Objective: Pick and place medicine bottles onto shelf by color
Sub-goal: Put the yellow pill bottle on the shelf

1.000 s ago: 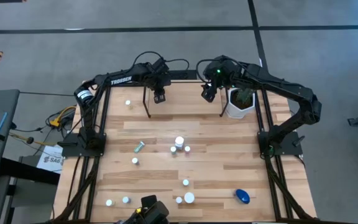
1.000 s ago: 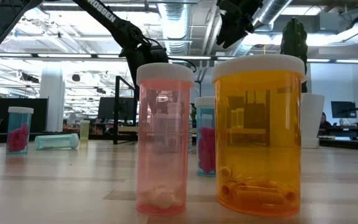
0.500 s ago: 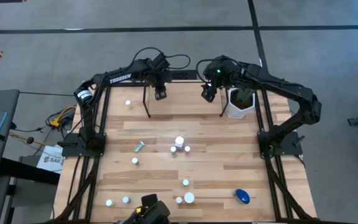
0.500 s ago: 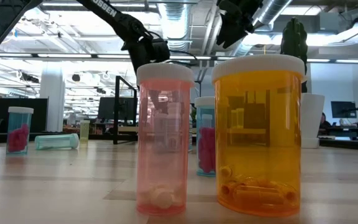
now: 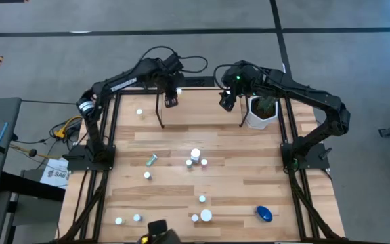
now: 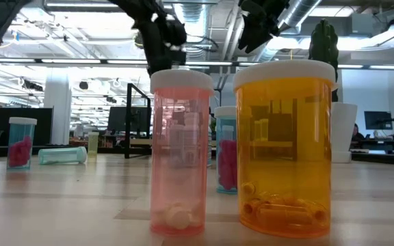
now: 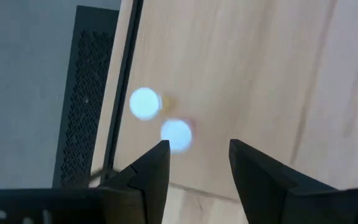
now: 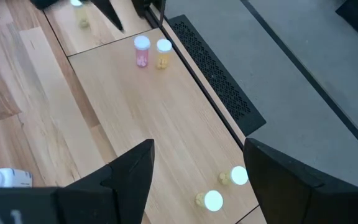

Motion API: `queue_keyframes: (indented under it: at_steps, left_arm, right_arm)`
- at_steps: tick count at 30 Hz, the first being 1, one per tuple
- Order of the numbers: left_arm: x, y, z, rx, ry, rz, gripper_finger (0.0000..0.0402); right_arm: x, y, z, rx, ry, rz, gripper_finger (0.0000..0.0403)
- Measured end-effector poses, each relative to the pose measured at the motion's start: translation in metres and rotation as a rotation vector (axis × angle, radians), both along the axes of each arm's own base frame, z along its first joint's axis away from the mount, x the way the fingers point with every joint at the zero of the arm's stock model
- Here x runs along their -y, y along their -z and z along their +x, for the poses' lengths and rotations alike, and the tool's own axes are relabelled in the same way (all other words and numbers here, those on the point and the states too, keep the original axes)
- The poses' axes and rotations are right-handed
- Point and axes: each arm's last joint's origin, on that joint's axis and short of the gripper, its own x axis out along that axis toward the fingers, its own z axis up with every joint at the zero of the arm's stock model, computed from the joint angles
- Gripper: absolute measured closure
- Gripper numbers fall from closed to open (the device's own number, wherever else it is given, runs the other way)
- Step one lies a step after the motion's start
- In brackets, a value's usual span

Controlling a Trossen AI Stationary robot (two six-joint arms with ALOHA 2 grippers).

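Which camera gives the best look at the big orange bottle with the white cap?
The low view: the orange bottle stands close up, upright, its white cap on, with capsules visible at its bottom. The high view shows only what is probably its cap, from above. Neither wrist view shows it.

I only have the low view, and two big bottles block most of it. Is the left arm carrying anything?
Observer: No. The left wrist view shows the left gripper with its jaws apart and nothing between them.
Operator: Where is it?
Observer: In the high view it hangs over the left end of the shelf, at the back.
Operator: Anything on the shelf?
Observer: Yes. The right wrist view shows a pink bottle and a yellow bottle standing side by side on its board.
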Motion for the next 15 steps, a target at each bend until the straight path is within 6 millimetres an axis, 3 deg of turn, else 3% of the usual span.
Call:
queue_keyframes:
  at_steps: [8, 11, 15]
  left_arm:
    - [0.045, -0.043, -0.045, 0.068, -0.121, 0.063, 0.0248]
    - [0.064, -0.046, -0.069, 0.086, -0.222, 0.093, 0.0248]
    - [0.085, -0.033, -0.099, 0.09, -0.39, 0.116, 0.0248]
  right_arm:
    - [0.0, 0.0, 0.0, 0.0, 0.0, 0.0, 0.0133]
    - [0.0, 0.0, 0.0, 0.0, 0.0, 0.0, 0.0133]
    - [0.0, 0.0, 0.0, 0.0, 0.0, 0.0, 0.0133]
